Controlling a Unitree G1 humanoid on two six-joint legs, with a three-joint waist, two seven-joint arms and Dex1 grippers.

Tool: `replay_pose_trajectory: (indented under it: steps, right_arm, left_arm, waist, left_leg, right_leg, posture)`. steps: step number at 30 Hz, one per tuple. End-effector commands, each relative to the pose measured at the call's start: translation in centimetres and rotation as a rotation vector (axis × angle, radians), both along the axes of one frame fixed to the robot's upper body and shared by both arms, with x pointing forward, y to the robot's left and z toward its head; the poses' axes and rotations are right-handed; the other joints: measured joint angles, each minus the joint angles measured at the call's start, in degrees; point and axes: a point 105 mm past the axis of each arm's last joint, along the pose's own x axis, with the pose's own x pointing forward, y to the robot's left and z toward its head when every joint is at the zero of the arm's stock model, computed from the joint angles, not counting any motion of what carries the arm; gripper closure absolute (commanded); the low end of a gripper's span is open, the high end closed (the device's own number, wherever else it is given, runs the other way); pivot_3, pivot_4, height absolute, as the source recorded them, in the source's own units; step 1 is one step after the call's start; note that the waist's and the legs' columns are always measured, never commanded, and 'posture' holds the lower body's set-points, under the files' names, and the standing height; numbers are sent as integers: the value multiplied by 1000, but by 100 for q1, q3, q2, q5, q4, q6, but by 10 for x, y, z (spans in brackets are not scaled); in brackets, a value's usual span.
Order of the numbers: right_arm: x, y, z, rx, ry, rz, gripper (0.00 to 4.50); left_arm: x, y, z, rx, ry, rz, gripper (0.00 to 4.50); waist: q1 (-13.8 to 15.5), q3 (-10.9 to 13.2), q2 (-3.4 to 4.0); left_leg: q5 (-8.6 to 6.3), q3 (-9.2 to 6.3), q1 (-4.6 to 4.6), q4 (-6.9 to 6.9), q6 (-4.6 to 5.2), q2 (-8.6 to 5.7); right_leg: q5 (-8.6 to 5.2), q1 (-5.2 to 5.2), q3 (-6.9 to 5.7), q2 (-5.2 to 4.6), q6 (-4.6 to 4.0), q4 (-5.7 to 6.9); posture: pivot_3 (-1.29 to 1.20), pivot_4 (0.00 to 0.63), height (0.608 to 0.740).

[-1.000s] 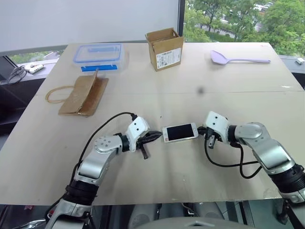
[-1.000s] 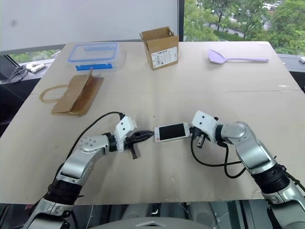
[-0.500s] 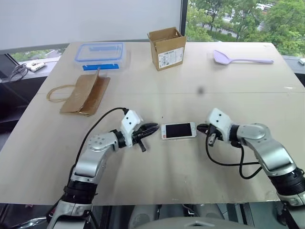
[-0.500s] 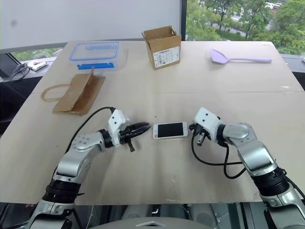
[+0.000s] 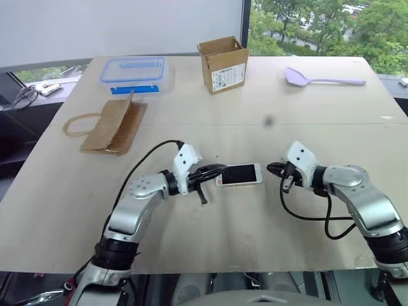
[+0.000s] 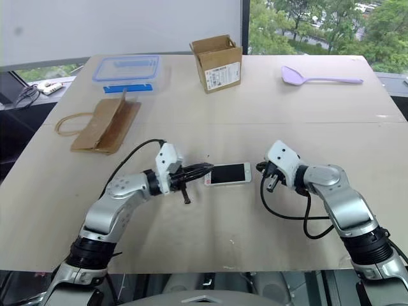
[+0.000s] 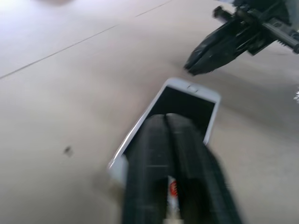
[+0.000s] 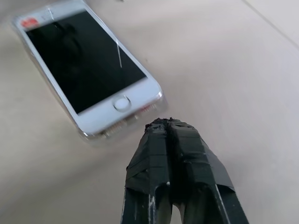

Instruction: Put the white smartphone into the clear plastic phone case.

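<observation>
1. Beyond the far edge we see a window with green trees (image 5: 319, 25).
2. The pale wooden table (image 5: 255, 217) holds the white smartphone (image 5: 240, 174) near its middle – seated in the clear plastic phone case (image 8: 88, 136).
3. The left gripper (image 5: 220, 169), pressed together, overlaps the phone's end; the right gripper (image 5: 270, 168), likewise closed, sits just beside the other.

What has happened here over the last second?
The left gripper has moved in over the near end of the white smartphone, its shut fingers now above the screen. The right gripper has backed slightly off from the phone's other end. The cardboard box and spoon stayed put.
</observation>
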Motion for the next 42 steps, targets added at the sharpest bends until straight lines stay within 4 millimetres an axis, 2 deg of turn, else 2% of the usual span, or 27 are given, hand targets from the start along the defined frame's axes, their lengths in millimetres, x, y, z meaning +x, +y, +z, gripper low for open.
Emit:
replay_pose_trajectory:
  steps: [1,7,11,14,20,24,30,37,42]
  right_arm:
    - [-2,-1,13,35,-35,-1,4500]
    - [-8,6,17,67,-29,24,4500]
    - [-7,11,17,66,-31,42,4500]
    - [-5,20,15,56,-24,68,4500]
    - [17,27,2,21,7,25,4500]
    - [8,23,-22,-97,108,80,4500]
    - [-1,22,-24,-127,160,134,4500]
    - [10,18,-48,-201,261,80,4500]
    - [3,18,-65,-253,404,77,4500]
  left_arm:
    - [2,-7,3,10,-22,-28,4460]
    - [7,-13,-22,35,38,-30,4460]
    - [7,-7,-40,101,71,-13,4460]
    - [7,-4,-46,121,81,-5,4460]
    - [7,-5,-48,126,77,-4,4460]
    - [6,-5,-49,123,74,7,4460]
    - [4,-3,-51,115,77,35,4460]
    - [2,-4,-51,108,78,49,4460]
    - [1,-4,-50,100,77,60,4460]
  waist:
    - [-6,0,0]
    - [-17,1,-1]
    - [-10,0,-1]
    - [-17,0,-1]
    - [-12,-1,0]
    - [-7,-8,-1]
    - [-14,-19,-5]
    - [-27,-56,-21]
    - [-18,-98,-25]
  left_leg:
    - [0,0,0,0,0,0]
    - [0,1,0,1,0,-2]
    - [0,0,1,0,0,-1]
    - [0,1,6,2,0,-1]
    - [0,1,13,3,0,-1]
    - [0,2,11,3,0,-1]
    - [0,1,19,3,0,0]
    - [0,1,32,3,1,2]
    - [-1,0,49,3,1,2]
  right_leg:
    - [0,0,0,0,0,0]
    - [0,0,0,1,0,0]
    - [0,0,-1,2,0,2]
    - [0,4,1,1,0,2]
    - [0,5,1,2,0,7]
    - [0,6,2,1,0,5]
    - [0,14,1,1,0,5]
    - [0,23,2,1,0,6]
    - [-1,40,2,-2,-2,3]
  posture:
    - [0,150,740]
    - [0,150,740]
    - [0,150,740]
    - [0,150,740]
    - [0,150,740]
    - [0,150,740]
    - [0,150,740]
    - [0,150,740]
    - [0,150,740]
